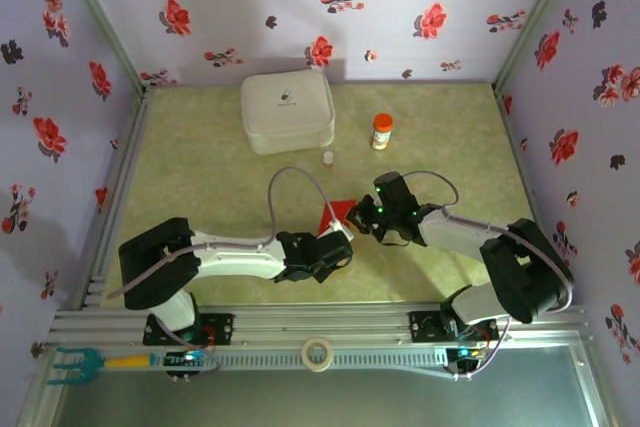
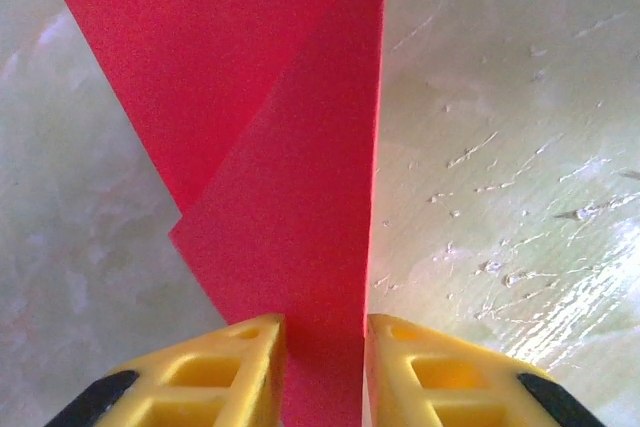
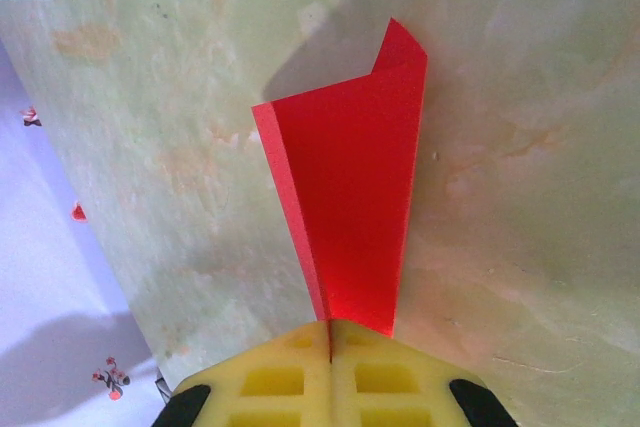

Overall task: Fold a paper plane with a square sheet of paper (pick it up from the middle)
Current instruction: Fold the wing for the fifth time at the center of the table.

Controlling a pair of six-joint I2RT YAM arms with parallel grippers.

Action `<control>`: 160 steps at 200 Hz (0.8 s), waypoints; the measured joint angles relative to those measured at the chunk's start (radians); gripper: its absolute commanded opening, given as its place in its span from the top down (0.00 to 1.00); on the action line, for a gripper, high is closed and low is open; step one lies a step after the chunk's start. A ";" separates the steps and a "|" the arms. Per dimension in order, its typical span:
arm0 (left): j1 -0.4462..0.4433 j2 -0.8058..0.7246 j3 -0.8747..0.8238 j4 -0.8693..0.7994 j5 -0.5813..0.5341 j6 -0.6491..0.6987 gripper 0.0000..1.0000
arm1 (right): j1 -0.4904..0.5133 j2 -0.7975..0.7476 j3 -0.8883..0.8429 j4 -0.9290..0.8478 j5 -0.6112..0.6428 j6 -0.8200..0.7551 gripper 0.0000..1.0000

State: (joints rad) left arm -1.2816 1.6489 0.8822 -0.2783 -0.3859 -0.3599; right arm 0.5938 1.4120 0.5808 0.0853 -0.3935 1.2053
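The sheet of paper (image 1: pixel 338 211) is thin, plain, bright red and already creased, no longer a flat square. From above it shows as a small red patch over the middle of the green worktop (image 1: pixel 200 177), between the tips of the two arms. One end is pinched flat in the closed fingers of the right gripper (image 3: pixel 330 332); from there it fans out wider in two layers, with a small corner sticking up at the far end. In the left wrist view a diagonal flap lies across its face, and its narrow end runs between the left gripper (image 2: pixel 325 337) fingers, filling the gap; whether they press it is unclear
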 measured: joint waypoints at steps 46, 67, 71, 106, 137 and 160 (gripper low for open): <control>-0.002 0.003 0.000 -0.007 0.000 0.000 0.79 | 0.000 0.000 0.000 0.000 0.000 0.000 1.00; -0.002 0.003 0.000 -0.007 0.000 0.001 0.86 | 0.000 0.000 0.000 0.000 0.000 0.000 1.00; -0.002 0.003 0.000 -0.007 0.000 0.000 0.87 | 0.000 0.000 0.000 0.000 0.000 0.000 1.00; -0.002 0.003 0.000 -0.007 0.000 0.000 0.93 | 0.000 0.000 0.000 0.000 0.000 0.000 0.93; -0.002 0.003 0.000 -0.007 0.001 -0.003 0.96 | 0.000 -0.012 0.000 -0.034 0.007 -0.016 0.72; 0.005 0.003 -0.001 0.005 0.018 -0.013 0.95 | -0.004 -0.057 0.013 -0.131 0.044 -0.060 0.60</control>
State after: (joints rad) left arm -1.2762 1.6520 0.8810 -0.2733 -0.3683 -0.3729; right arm 0.5900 1.3548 0.5938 -0.0460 -0.3496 1.1458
